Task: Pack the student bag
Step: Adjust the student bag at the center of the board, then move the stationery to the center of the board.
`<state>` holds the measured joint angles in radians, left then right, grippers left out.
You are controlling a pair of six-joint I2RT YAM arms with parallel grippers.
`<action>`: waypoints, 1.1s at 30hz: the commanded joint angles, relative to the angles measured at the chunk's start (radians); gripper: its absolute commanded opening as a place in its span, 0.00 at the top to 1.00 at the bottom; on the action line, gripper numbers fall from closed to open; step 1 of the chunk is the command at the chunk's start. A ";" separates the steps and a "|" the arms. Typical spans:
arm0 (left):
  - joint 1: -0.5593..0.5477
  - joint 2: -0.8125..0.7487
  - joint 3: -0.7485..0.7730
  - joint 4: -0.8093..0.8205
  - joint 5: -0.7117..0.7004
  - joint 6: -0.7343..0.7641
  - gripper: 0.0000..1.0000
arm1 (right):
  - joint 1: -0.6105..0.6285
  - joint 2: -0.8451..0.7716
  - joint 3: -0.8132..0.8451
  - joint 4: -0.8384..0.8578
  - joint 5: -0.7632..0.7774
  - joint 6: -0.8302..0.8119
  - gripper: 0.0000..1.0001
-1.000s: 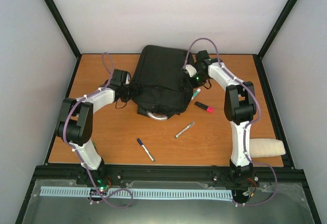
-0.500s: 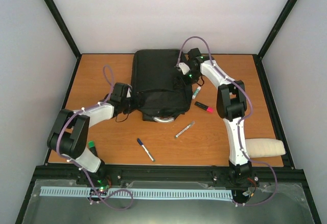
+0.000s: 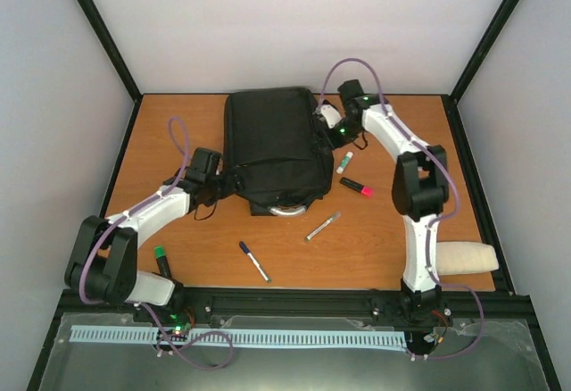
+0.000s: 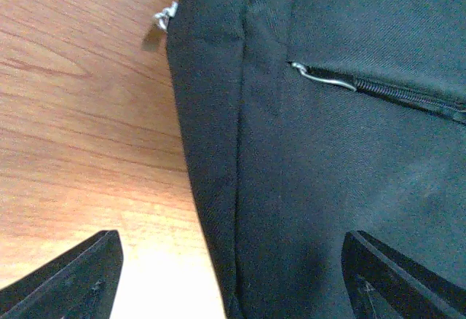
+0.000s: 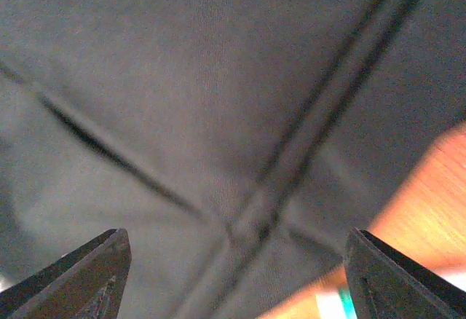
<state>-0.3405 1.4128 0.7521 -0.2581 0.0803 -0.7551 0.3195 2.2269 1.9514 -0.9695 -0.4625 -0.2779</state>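
The student bag (image 3: 270,145) is a large black backpack lying flat at the back middle of the table, its grey curved handle (image 3: 285,210) towards me. My left gripper (image 3: 228,179) is open at the bag's lower left edge; in the left wrist view (image 4: 233,293) the bag's side seam (image 4: 240,151) runs between the wide jaws, with a zipper pull (image 4: 324,77) beyond. My right gripper (image 3: 324,124) is open at the bag's upper right edge; in the right wrist view (image 5: 237,282) black fabric and a strap (image 5: 291,159) fill the space between the jaws.
To the right of the bag lie a white-and-green glue stick and a black-and-pink highlighter (image 3: 355,186). A silver pen (image 3: 322,226) and a blue pen (image 3: 253,261) lie in front. A green-capped marker (image 3: 161,260) lies by the left base, a beige pouch (image 3: 461,257) at the front right.
The bag has slid left and turned square to the table. The left arm has drawn back to the left, uncovering the green-capped marker by its base. The right gripper has risen a little at the bag's right edge.
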 commanded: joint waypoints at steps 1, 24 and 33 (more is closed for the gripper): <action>-0.003 -0.075 0.066 -0.120 -0.066 0.048 0.11 | -0.071 -0.246 -0.135 0.025 0.035 -0.075 0.18; -0.003 -0.069 0.212 -0.217 -0.023 0.229 0.07 | -0.710 -0.790 -0.730 -0.151 0.338 -0.699 0.11; -0.003 -0.049 0.211 -0.210 0.001 0.236 0.07 | -0.935 -0.842 -0.804 -0.198 0.481 -0.934 0.05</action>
<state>-0.3405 1.3521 0.9386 -0.4675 0.0616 -0.5468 -0.5488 1.4235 1.1751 -1.1324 -0.0753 -1.0569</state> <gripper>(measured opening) 0.929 0.949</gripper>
